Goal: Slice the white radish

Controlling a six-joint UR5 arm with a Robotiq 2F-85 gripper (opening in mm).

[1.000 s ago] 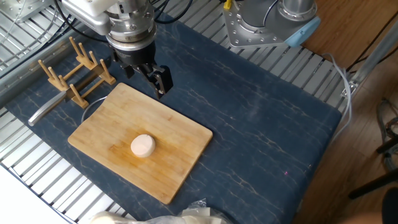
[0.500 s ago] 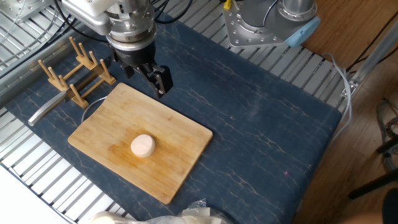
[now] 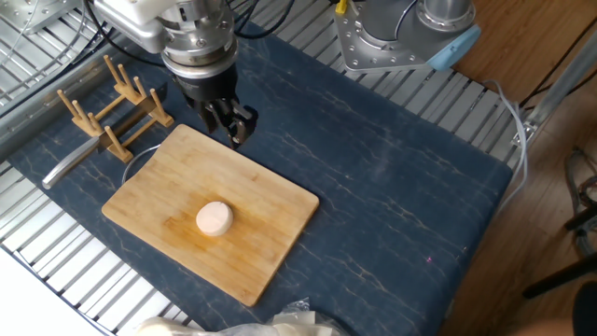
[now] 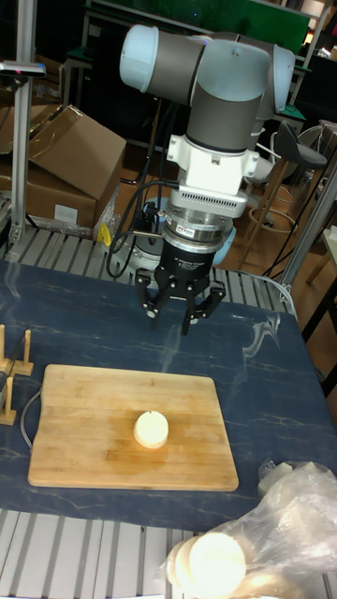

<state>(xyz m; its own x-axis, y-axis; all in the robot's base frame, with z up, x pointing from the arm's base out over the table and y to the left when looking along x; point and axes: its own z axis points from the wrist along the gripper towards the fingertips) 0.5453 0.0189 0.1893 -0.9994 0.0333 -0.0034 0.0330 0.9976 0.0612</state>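
Observation:
The white radish [image 3: 214,217] [image 4: 151,429] is a cream round puck lying flat near the middle of the wooden board [image 3: 177,177] [image 4: 84,421]. My gripper [image 3: 229,126] [image 4: 180,314] hangs above the blue mat just behind the board's far edge, pointing down. It is closing and holds nothing. It is well clear of the radish, up and behind it.
A wooden peg rack [image 3: 117,107] [image 4: 9,374] stands left of the board, with a grey metal handle [image 3: 70,161] lying beside it. A plastic bag [image 3: 252,327] [image 4: 271,533] with pale round pieces sits at the front edge. My own arm's base [image 3: 401,37] is at the back.
The gripper has started to close, so its fingers are nearer each other. Its place above the mat is nearly the same. The radish has not moved.

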